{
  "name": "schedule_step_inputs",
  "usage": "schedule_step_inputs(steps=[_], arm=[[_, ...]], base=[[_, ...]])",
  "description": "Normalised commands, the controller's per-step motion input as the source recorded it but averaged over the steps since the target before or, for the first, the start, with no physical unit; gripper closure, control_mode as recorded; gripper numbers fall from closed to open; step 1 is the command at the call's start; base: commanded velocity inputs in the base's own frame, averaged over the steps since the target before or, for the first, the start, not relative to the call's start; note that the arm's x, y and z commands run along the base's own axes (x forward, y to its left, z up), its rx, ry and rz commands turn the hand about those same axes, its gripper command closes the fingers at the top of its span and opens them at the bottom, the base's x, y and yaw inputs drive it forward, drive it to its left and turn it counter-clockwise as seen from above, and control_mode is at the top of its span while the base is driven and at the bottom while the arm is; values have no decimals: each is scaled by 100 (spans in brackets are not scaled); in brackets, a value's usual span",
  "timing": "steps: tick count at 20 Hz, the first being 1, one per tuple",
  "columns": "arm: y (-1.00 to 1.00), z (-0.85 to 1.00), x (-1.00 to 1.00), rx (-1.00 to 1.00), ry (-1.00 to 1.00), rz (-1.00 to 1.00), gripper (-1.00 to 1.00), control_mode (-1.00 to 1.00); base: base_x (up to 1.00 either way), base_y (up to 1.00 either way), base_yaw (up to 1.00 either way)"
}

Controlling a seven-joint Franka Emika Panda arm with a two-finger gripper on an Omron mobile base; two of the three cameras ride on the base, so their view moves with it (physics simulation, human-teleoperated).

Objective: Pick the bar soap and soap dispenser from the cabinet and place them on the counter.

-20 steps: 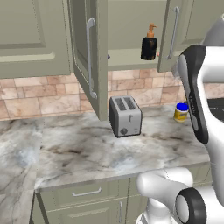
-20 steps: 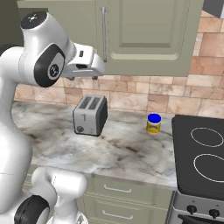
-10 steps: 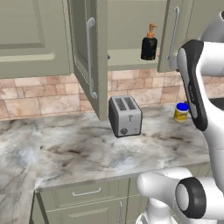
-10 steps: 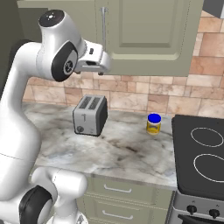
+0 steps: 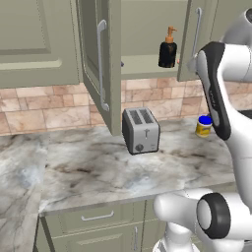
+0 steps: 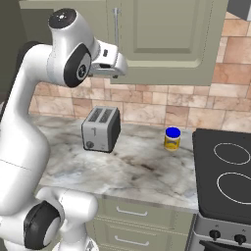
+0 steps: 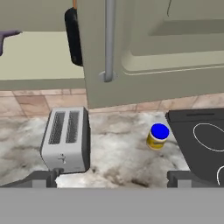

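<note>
Above the toaster (image 5: 141, 130), the soap dispenser (image 5: 168, 49) looks light, rigid; open-jawed gripper (image 7: 112, 178) should pinch its body.

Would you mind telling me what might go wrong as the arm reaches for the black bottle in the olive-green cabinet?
1. The black soap dispenser with an orange pump stands upright near the shelf edge; a glancing touch from the open gripper might topple it.
2. The right-hand olive-green cabinet door half hides the bottle in the hand view, so the hand may clip it.
3. The silver toaster sits below any dropped bottle.
</note>
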Motion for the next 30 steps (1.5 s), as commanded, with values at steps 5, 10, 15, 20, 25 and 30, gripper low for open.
schedule_step_inputs(steps=[5,10,15,20,25,30], arm=[[-2,13,23,0,-6,0,-100,-100],[-1,3,28,0,-3,0,-100,-100],[0,0,39,0,0,0,-100,-100],[-3,3,33,0,0,0,-100,-100],[-1,0,36,1,0,0,-100,-100],[-2,0,39,1,0,0,-100,-100]], base=[[0,0,0],[0,0,0],[0,0,0],[0,0,0],[0,0,0],[0,0,0]])
